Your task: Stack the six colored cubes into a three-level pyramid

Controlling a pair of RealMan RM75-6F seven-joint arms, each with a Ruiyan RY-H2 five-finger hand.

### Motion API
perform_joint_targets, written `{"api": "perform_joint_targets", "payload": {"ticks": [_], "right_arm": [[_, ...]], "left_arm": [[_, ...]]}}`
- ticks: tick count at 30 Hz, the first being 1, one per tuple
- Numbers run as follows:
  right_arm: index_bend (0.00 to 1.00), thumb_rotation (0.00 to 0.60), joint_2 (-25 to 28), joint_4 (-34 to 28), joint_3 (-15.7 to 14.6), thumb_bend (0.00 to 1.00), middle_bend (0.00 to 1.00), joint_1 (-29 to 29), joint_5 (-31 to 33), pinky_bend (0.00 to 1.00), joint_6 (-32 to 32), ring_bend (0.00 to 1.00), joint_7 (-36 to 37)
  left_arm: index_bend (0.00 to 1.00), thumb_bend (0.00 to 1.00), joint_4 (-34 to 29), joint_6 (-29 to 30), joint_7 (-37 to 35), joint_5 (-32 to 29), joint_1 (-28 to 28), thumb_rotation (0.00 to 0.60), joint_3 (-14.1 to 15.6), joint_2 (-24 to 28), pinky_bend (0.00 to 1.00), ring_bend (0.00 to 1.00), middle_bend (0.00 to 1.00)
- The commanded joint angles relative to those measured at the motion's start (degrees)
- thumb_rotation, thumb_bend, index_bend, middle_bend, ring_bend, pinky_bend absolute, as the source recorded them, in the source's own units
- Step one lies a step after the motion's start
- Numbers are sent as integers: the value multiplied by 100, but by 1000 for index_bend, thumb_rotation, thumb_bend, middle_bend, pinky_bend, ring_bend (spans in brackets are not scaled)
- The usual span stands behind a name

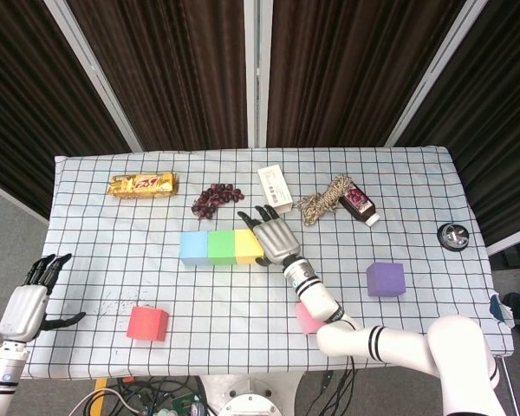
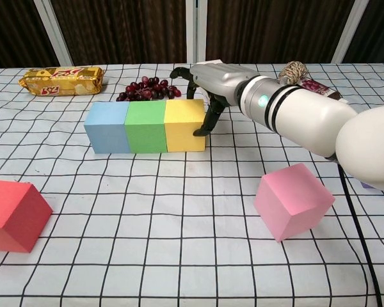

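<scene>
A blue cube (image 1: 193,248) (image 2: 107,126), a green cube (image 1: 221,247) (image 2: 146,125) and a yellow cube (image 1: 248,245) (image 2: 185,124) stand side by side in a row mid-table. My right hand (image 1: 274,237) (image 2: 212,80) is beside the yellow cube's right face, fingers spread and curved down, thumb near the cube's front, the other fingertips behind it. The pink cube (image 1: 307,317) (image 2: 293,199) lies tilted near the front, partly under my right forearm in the head view. The red cube (image 1: 147,322) (image 2: 11,214) sits front left, the purple cube (image 1: 386,278) at the right. My left hand (image 1: 26,308) hangs empty off the table's left edge.
Along the back lie a gold snack bar (image 1: 143,184) (image 2: 63,80), a bunch of grapes (image 1: 216,199) (image 2: 147,89), a white box (image 1: 275,187), a coil of rope (image 1: 326,199) and a small bottle (image 1: 360,204). A dark round object (image 1: 453,234) sits by the right edge.
</scene>
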Motion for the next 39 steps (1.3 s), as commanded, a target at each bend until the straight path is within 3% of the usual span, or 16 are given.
{"api": "perform_joint_targets", "payload": {"ticks": [1,11,19,27,32,39], "right_arm": [[0,600,-12,3,2,173,435,7,24,0,-10,41,-7],[0,600,-18,-15,-2,167,413,30,144,0,-13,39,-101],[0,600,39,-101,5,52,91,68,355,0,-165,0,-136],[0,600,135,-261,6,13,20,45,345,0,-77,0,-99],[0,600,516,-790,145,9,10,-66,169,0,72,0,132],[0,600,1515,-1950,254,9,20,-430,-233,0,571,0,276]], "left_arm": [[1,0,10,-10,-9,-6,1,600,1,-4,0,0,110],[1,0,24,-29,-36,-11,-2,600,-8,2,0,0,111],[1,0,42,-60,-45,-27,-5,600,-11,-14,0,0,110],[1,0,31,-3,-71,5,12,600,-13,5,0,0,110],[1,0,-143,132,-54,150,54,600,48,147,0,0,110],[1,0,-585,125,57,452,73,600,289,349,0,0,111]]}}
